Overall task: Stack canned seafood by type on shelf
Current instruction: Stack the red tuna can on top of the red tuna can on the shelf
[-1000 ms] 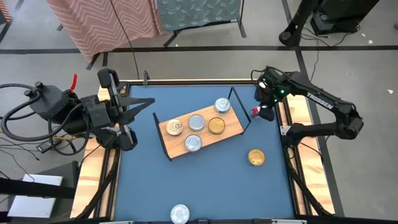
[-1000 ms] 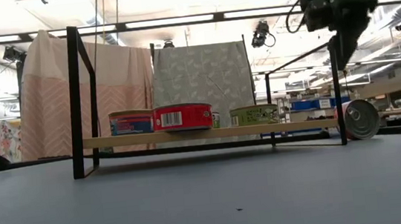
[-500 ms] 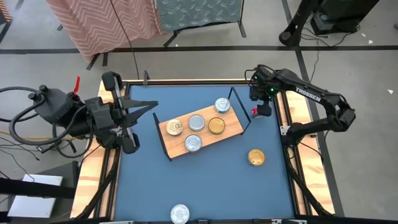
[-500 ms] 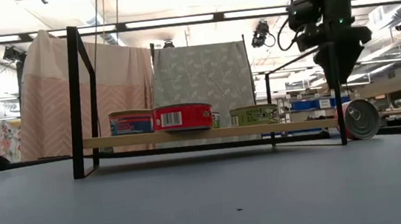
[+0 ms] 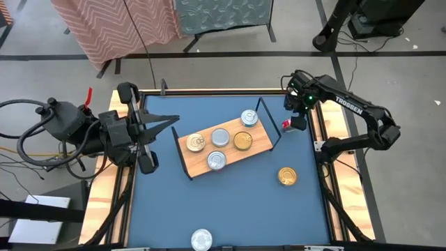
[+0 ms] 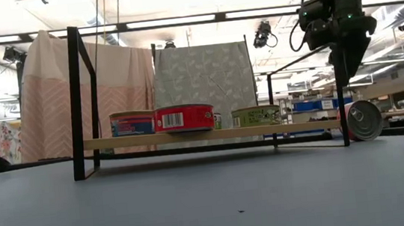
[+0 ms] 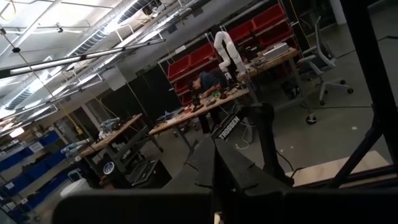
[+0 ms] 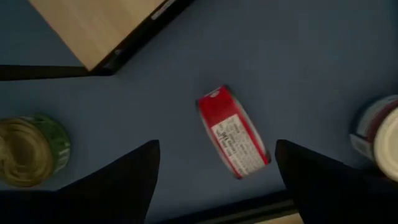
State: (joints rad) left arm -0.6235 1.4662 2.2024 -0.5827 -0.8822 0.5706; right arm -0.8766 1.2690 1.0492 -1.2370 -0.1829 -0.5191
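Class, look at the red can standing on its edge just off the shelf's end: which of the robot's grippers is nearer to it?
The right. The right gripper hangs open just above the red can, not touching. The left gripper is shut, across the shelf at the table's opposite side.

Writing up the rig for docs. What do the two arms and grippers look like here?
Both arms are dark, near black, jointed links. The right arm carries white TROSSEN lettering and a small green light near its wrist. The right gripper has two flat, dark, tapered fingers. The left arm trails thick black looping cables, with a red tag beside it; the left gripper ends in slim dark pointed fingers.
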